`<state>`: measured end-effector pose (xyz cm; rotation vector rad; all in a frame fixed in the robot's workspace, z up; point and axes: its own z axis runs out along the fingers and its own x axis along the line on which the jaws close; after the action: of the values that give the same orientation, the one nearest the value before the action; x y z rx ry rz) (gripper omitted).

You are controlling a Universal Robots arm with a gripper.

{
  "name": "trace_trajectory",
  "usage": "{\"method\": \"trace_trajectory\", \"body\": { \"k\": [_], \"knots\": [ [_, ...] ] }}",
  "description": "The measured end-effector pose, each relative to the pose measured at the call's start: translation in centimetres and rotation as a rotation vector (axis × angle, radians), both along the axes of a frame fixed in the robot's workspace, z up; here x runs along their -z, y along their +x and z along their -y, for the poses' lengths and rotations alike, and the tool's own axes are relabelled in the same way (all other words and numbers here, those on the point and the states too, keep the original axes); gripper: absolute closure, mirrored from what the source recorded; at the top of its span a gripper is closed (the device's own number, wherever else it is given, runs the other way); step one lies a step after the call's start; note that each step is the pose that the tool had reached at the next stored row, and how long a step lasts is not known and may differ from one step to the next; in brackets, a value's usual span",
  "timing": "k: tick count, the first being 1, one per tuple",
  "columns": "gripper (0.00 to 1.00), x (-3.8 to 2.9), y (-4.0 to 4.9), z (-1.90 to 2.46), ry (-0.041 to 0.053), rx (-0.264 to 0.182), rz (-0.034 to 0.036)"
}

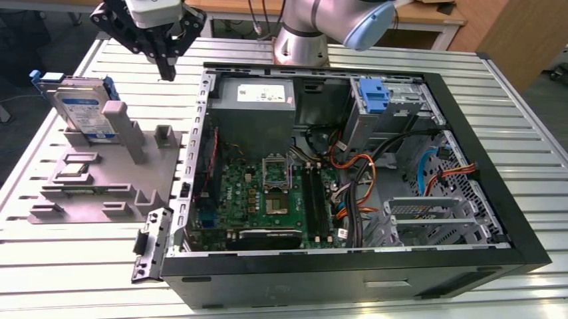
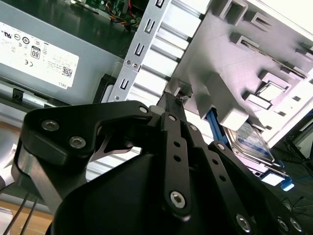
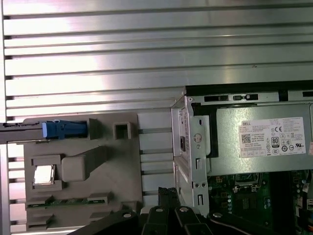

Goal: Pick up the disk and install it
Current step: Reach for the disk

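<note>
In the exterior view, the open computer case (image 1: 293, 282) fills the frame's right on the slatted table (image 1: 71, 266), and the grey holder (image 1: 106, 179) sits at centre left. The disk (image 1: 82, 109) stands on edge in the holder's upper-left slot (blue rails showing at its top), not yet lifted. My pincer (image 1: 167, 70) hangs at the frame's top left, fingers pressed together on nothing, tips down. The disk lies below and left of it, near but apart.
</note>
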<state>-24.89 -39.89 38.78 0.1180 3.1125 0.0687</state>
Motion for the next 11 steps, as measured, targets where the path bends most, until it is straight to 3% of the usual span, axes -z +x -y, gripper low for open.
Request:
{"method": "trace_trajectory", "body": {
  "k": [11],
  "knots": [
    [0.90, 0.00, -0.76, 0.00, 0.0000, 0.000, 0.0000]
  ]
}}
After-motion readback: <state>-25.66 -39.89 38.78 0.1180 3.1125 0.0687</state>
